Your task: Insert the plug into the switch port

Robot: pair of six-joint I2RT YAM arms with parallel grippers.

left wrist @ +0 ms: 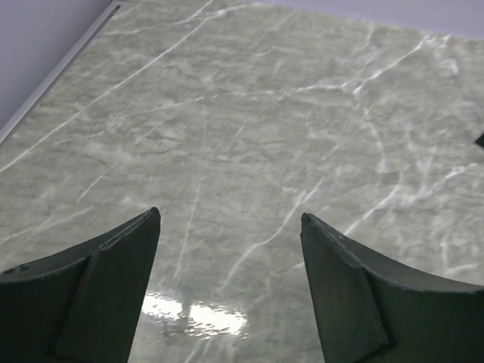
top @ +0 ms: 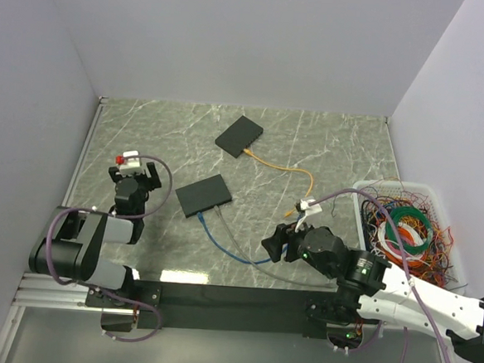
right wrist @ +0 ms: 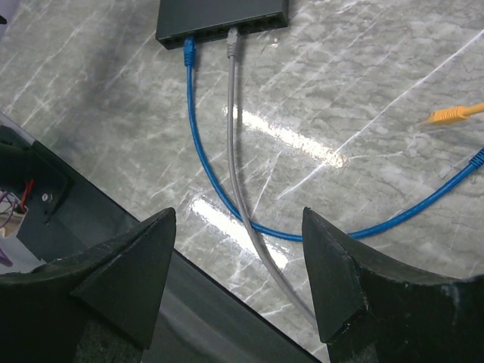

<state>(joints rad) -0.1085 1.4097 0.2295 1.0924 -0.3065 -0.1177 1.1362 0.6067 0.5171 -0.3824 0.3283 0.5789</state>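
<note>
A flat black switch (top: 203,194) lies left of the table's middle, also at the top of the right wrist view (right wrist: 223,17). A blue plug (right wrist: 189,51) and a grey plug (right wrist: 234,41) sit side by side in its front ports, and their cables trail toward me. A loose orange plug (right wrist: 446,115) rests on the marble to the right. My right gripper (top: 275,244) (right wrist: 238,215) hangs open over the blue cable (right wrist: 227,204) and grey cable (right wrist: 261,242), holding nothing. My left gripper (top: 134,174) (left wrist: 231,219) is open above bare marble, left of the switch.
A second black switch (top: 239,136) lies farther back with an orange cable (top: 285,165) running from it. A white bin (top: 365,208) full of tangled cables stands at the right edge. The black mounting rail (top: 234,299) borders the near side, and grey walls enclose the table.
</note>
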